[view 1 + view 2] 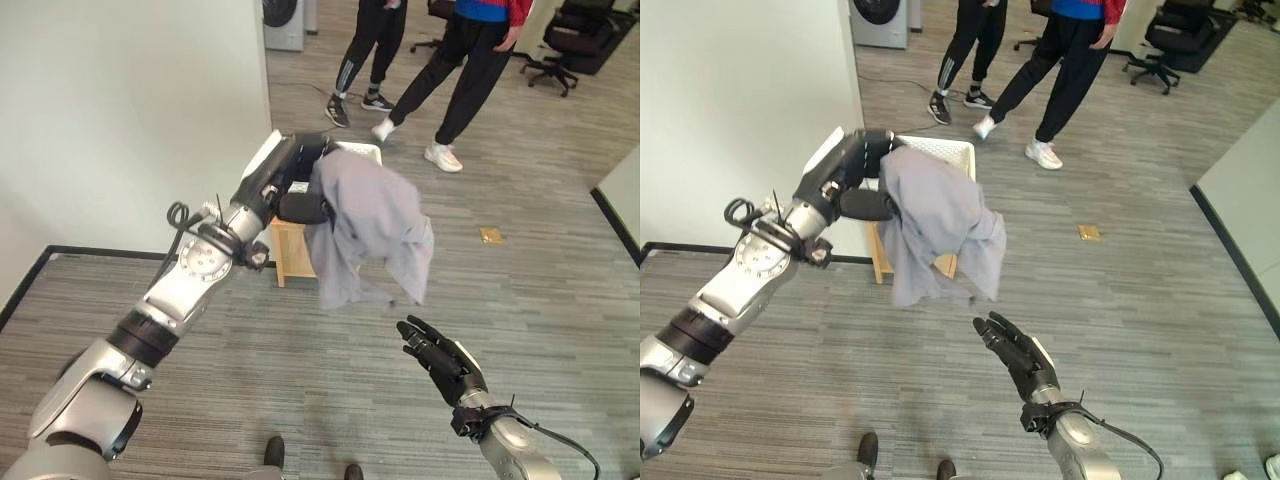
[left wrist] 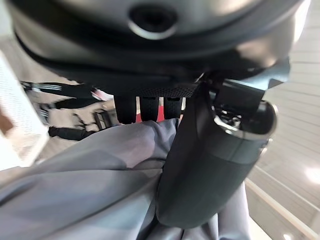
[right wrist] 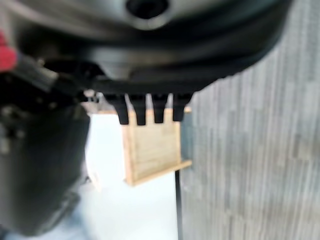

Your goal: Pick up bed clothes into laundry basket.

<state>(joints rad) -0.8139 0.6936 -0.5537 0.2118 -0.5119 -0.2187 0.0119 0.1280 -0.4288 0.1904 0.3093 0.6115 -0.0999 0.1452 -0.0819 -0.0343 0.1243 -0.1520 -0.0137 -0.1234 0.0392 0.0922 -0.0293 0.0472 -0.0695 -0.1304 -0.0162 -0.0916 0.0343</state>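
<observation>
A grey garment [image 1: 370,225] hangs from my left hand [image 1: 298,160], which is stretched out at arm's length and shut on the cloth. In the left wrist view the thumb [image 2: 210,165] pinches the grey garment [image 2: 90,175] against the fingers [image 2: 145,107]. The cloth hangs free in front of a white laundry basket [image 1: 945,150] that stands on a small wooden stool [image 1: 290,255]. My right hand [image 1: 440,355] hovers low over the floor, nearer to me than the garment, open and holding nothing. The wooden stool [image 3: 150,150] also shows past the right hand's fingers [image 3: 145,110].
A white wall [image 1: 130,110] rises to the left of the stool. Two persons' legs [image 1: 440,80] stand on the wood floor beyond the basket, with office chairs [image 1: 575,40] behind. A small yellow scrap [image 1: 490,235] lies on the floor to the right.
</observation>
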